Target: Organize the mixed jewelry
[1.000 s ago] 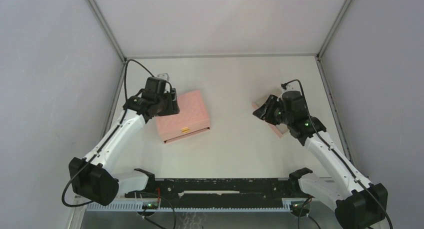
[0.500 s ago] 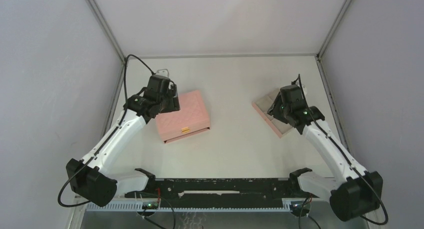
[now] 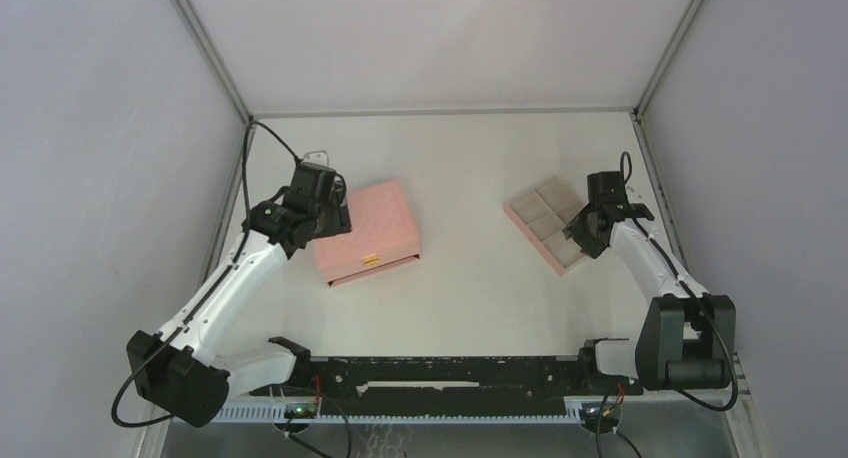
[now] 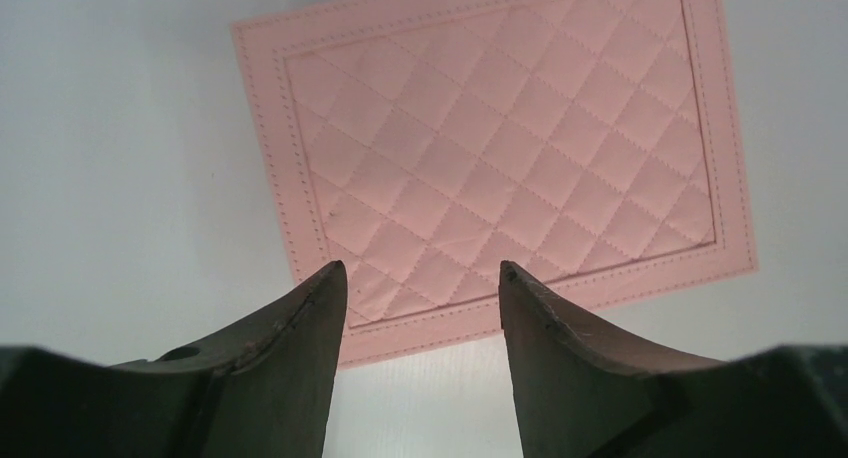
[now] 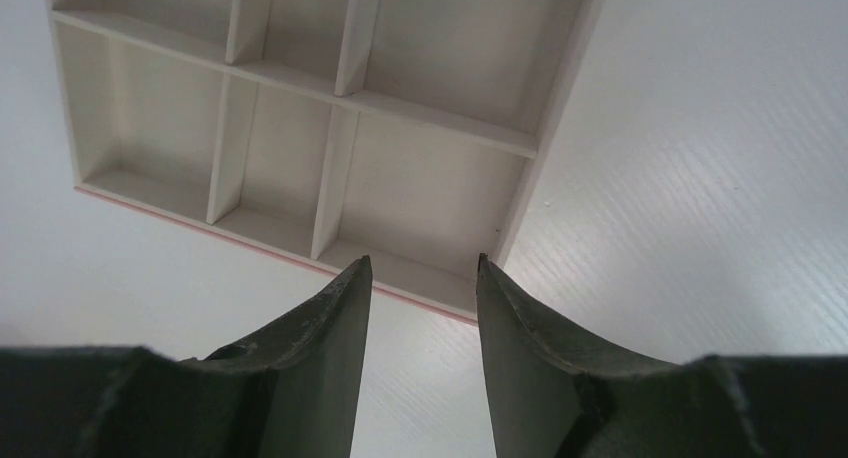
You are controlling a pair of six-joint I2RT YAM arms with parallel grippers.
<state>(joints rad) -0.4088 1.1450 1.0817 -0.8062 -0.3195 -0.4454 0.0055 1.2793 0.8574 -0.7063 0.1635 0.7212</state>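
Mixed jewelry: rings cannot be made out in any view; their location cannot be told.

Pink quilted box (image 3: 366,233): laid flat on the left half of the bench (image 3: 470,168), lid closed, a small gold clasp (image 3: 370,261) seen on its near side. Contents are hidden by the lid. The diamond stitching of the lid is shown in full in the left wrist view.

Beige tray (image 3: 533,242): laid on the right half of the bench, well apart from the box, turned at an angle. It is divided into compartments by thin upright walls (image 5: 440,118); only bare beige floors are seen in the compartments in view.

Left gripper (image 4: 420,268): held over the left edge of the box, fingers spread, nothing between them.

Right gripper (image 5: 422,260): held just beside the tray's near right corner, fingers parted, nothing between them.
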